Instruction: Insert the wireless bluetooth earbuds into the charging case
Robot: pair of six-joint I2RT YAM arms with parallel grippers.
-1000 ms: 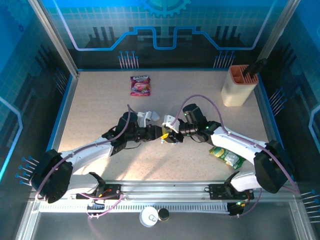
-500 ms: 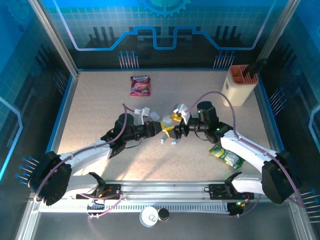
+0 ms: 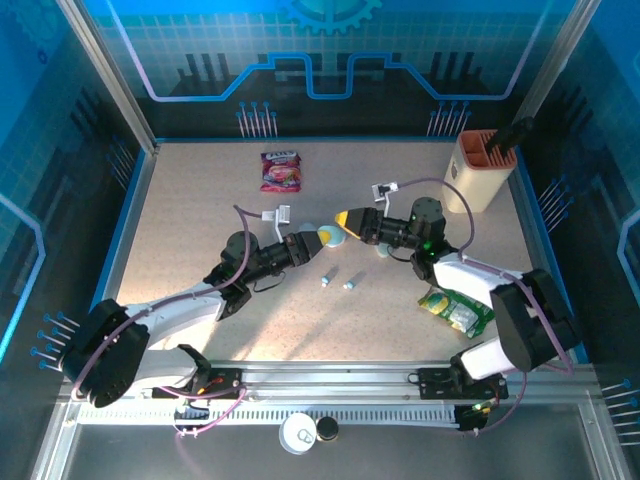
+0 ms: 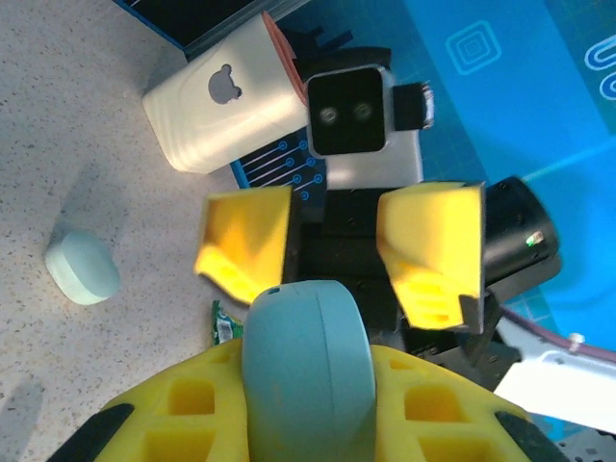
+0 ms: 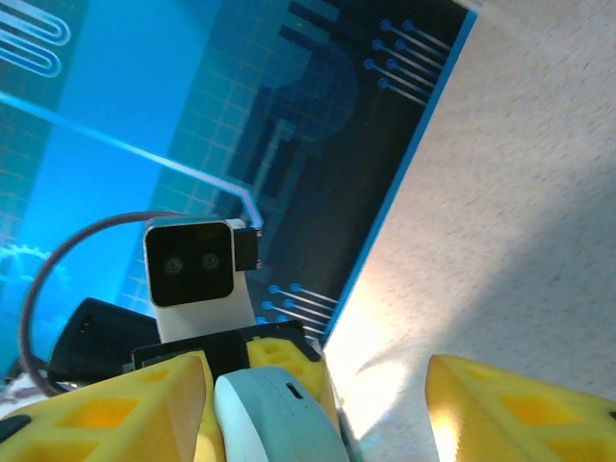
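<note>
An earbud [image 3: 326, 280] and a second earbud [image 3: 350, 285] lie loose on the speckled table [image 3: 200, 220], side by side but not touching, a little below the middle of the overhead view. Neither one is in anything or held by anything.

Just above them the two arms meet nose to nose. The left gripper [image 3: 316, 240] comes in from the lower left and is pinching a pale-blue pebble-shaped charging case [image 4: 306, 356]. Its yellow fingers [image 4: 192, 414] press on both sides of the case, which sticks up between them in the left wrist view. I can't tell whether the case's lid is up.

Facing it from the right is the right gripper [image 3: 345, 219]. Its yellow fingers [image 5: 106, 404] are partly open with the edge of the case between them, but not closed on it.

A second case [image 4: 82, 268], pale and rounded, sits on the table by the right arm. A pink packet [image 3: 281, 170] lies near the top middle, a beige holder [image 3: 478, 175] stands at the upper right, and a green packet [image 3: 455, 312] lies at the lower right, beside the right arm.
</note>
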